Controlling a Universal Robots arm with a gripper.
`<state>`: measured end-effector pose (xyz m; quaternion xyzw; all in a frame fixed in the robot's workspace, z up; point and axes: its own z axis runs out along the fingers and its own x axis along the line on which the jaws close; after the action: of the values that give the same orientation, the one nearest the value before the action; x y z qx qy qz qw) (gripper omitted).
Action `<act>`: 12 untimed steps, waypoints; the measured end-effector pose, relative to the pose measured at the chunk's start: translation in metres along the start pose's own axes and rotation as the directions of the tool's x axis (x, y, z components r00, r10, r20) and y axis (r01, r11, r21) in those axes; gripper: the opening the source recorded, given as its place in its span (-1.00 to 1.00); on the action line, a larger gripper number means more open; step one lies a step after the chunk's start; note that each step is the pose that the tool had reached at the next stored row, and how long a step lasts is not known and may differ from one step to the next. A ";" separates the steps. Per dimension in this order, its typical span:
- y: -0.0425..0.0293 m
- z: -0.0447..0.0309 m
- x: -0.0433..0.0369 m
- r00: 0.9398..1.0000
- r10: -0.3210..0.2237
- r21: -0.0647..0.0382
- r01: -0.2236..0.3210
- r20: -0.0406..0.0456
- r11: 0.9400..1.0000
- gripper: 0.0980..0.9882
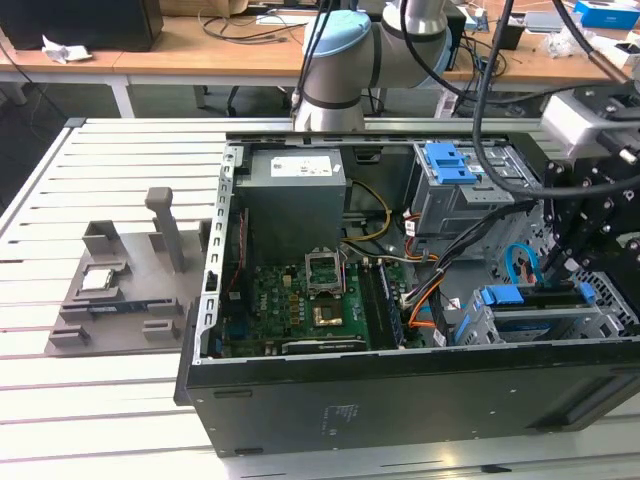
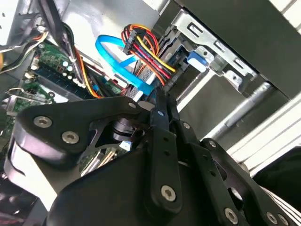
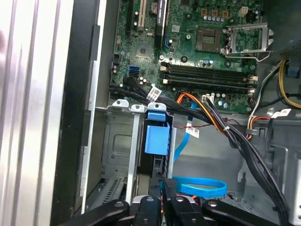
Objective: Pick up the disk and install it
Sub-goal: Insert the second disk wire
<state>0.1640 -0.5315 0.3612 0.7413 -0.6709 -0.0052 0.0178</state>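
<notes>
The disk [image 1: 530,300], edged by its blue plastic bracket, stands on edge in the metal drive cage [image 1: 480,325] at the case's front corner, on the exterior view's right. In the first wrist view its blue bracket tab [image 3: 156,139] sits between the cage rails [image 3: 134,141]. My gripper [image 1: 565,280] reaches down onto the disk's upper edge. Its black fingers are pressed close together on the disk's thin rim in both wrist views [image 3: 168,190] [image 2: 162,106].
The open computer case holds a green motherboard [image 1: 300,310], a grey power supply [image 1: 295,195] and an upper bay with a blue latch [image 1: 450,165]. A looped blue cable [image 3: 200,186] and coloured wire bundles [image 2: 146,52] lie beside the cage. A grey fixture tray [image 1: 110,290] sits outside, left.
</notes>
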 end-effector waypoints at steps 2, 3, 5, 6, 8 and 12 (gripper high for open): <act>0.0001 -0.0091 -0.0018 1.000 0.000 0.000 0.000 0.000 1.000 -0.82; 0.0002 -0.0147 -0.0026 1.000 0.000 0.000 0.000 0.000 1.000 -0.86; 0.0004 -0.0253 -0.0038 1.000 0.000 0.000 0.000 0.000 1.000 -0.99; 0.0005 -0.0301 -0.0043 1.000 0.000 0.000 0.000 0.000 1.000 -0.99; 0.0006 -0.0348 -0.0044 1.000 0.000 0.000 0.000 0.000 1.000 -0.99; 0.0006 -0.0352 -0.0044 1.000 0.000 0.000 0.000 0.000 1.000 -0.99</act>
<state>0.1640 -0.5265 0.3964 0.7413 -0.6709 -0.0052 0.0177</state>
